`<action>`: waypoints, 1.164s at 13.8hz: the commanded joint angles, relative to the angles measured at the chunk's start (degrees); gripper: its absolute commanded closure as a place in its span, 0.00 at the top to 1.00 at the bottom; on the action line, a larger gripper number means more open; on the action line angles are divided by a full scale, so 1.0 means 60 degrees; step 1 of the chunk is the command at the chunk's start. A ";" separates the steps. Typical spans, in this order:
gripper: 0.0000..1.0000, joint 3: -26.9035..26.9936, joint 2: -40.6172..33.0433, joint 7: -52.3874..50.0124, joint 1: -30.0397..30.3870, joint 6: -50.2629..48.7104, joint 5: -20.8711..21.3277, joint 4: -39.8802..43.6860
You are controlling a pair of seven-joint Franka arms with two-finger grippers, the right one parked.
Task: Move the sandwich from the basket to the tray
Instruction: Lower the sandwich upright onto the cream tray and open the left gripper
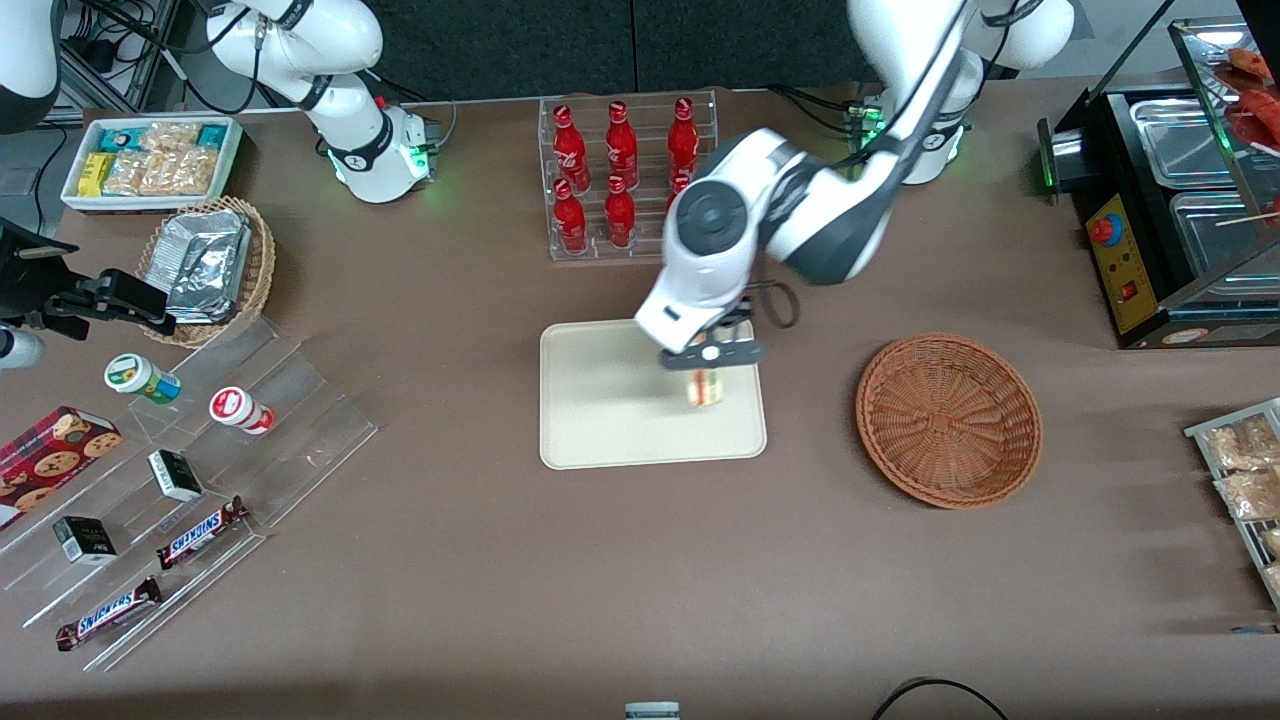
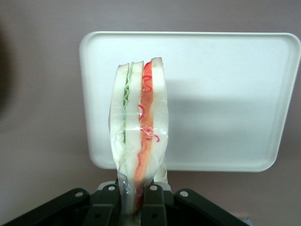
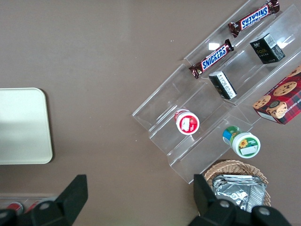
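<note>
My left gripper [image 1: 706,368] hangs over the cream tray [image 1: 600,400], a little toward the side nearest the basket, and is shut on the sandwich [image 1: 705,388]. In the left wrist view the clear-wrapped sandwich [image 2: 138,127] stands on end between the two black fingers [image 2: 153,207], pale bread layers with a green strip and a red-pink filling stripe showing, and the tray [image 2: 225,94] lies under it. The reddish-brown wicker basket [image 1: 948,420] sits on the table beside the tray, toward the working arm's end, with nothing in it.
A clear rack of red bottles [image 1: 622,170] stands farther from the front camera than the tray. A tan basket of foil packs [image 1: 205,265], a white bin of snacks [image 1: 150,160] and acrylic steps with snack bars [image 1: 200,530] lie toward the parked arm's end. A black warmer [image 1: 1170,220] stands at the working arm's end.
</note>
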 commanded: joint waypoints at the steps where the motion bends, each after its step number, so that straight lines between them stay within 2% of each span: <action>1: 0.00 0.0143 0.0895 -0.0262 -0.0535 0.0511 -0.0018 0.0547; 8: 0.00 0.0143 0.1541 -0.0277 -0.0976 0.1288 -0.0003 0.0474; 16: 0.00 0.0143 0.2142 -0.0247 -0.1021 0.1685 -0.0003 0.0489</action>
